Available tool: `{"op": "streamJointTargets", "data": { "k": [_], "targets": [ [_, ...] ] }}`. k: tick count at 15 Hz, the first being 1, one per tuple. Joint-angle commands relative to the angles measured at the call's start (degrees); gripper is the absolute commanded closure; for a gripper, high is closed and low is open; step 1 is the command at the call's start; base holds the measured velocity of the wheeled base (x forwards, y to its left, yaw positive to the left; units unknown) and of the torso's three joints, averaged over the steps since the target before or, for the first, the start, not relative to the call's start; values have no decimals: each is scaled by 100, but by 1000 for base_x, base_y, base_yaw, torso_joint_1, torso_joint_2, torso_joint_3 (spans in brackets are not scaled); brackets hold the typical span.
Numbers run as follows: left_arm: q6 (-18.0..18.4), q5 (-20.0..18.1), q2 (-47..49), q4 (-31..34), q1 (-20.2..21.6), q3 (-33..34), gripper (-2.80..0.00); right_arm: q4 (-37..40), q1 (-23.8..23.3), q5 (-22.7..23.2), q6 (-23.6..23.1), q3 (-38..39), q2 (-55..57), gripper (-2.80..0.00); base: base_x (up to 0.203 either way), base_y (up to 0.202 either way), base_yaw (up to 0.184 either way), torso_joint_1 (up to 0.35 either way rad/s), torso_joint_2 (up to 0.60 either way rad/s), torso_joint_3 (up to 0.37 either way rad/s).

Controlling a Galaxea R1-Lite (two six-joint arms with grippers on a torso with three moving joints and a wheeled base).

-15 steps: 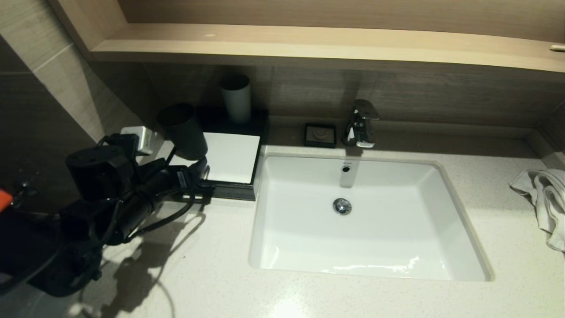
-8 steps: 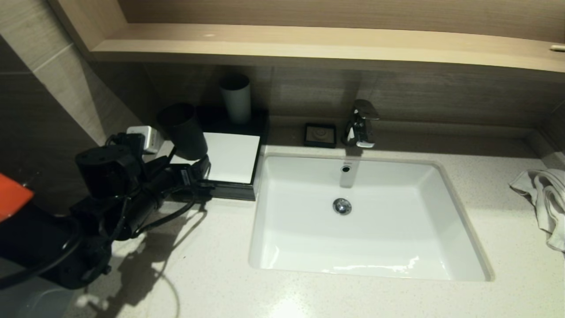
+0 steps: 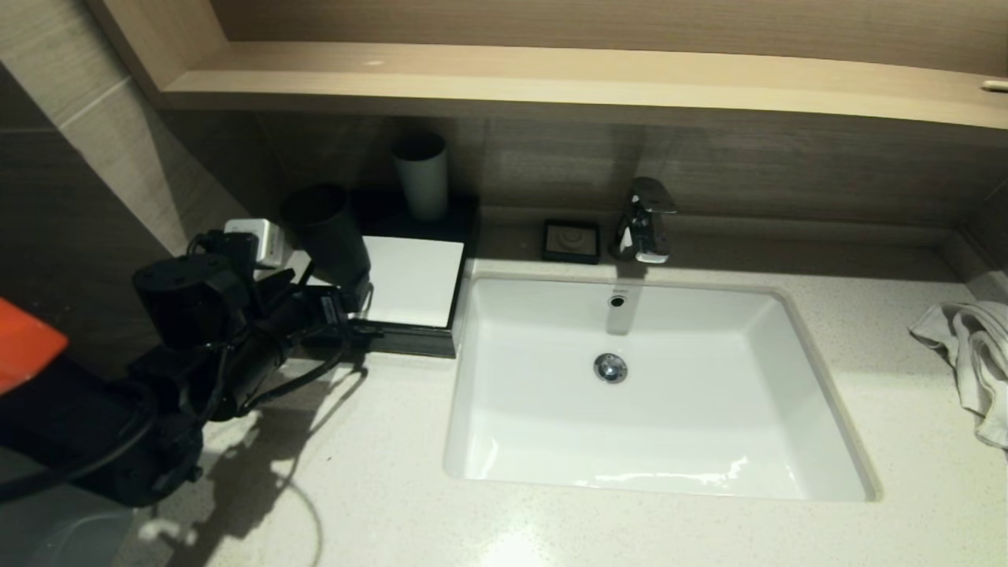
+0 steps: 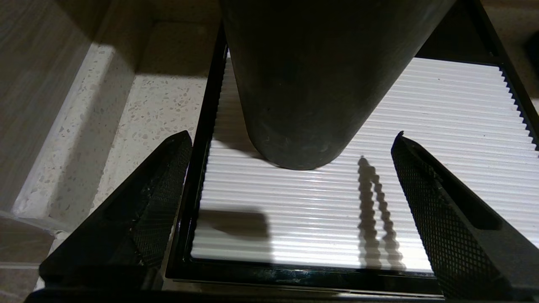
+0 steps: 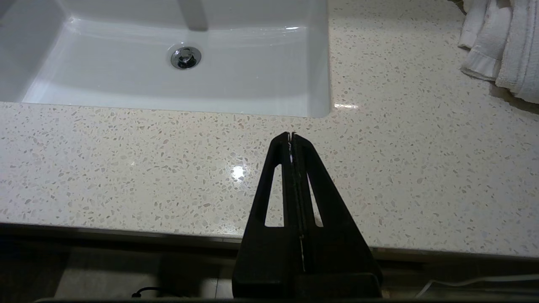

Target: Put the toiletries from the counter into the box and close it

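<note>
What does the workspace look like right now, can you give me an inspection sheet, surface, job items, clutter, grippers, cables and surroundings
Surface: speckled counter with inset white sink; no sachets seen on it.
Job's things: box left of the sink, white ribbed top, drawer front looks pushed in.
Clutter: dark cup standing on the box top; pale cup behind it; soap dish; towel at far right.
Grippers: left gripper open at the box's front edge, facing the dark cup; right gripper shut, over the counter's front edge.
Cables: black cables looping off the left arm.
Surroundings: faucet, wooden shelf above.
</note>
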Motion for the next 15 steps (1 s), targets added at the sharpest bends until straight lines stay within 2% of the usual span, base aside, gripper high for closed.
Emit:
{"op": "streamJointTargets", "data": {
  "k": [1, 15],
  "targets": [
    [1, 15, 69, -51, -9, -43, -280, 0, -4, 1, -4, 0, 0, 0, 0, 0, 0, 0, 0, 0],
    [0, 15, 185, -51, -9, -393, -280, 0, 2, 1, -4, 0, 0, 0, 0, 0, 0, 0, 0, 0]
  ]
}}
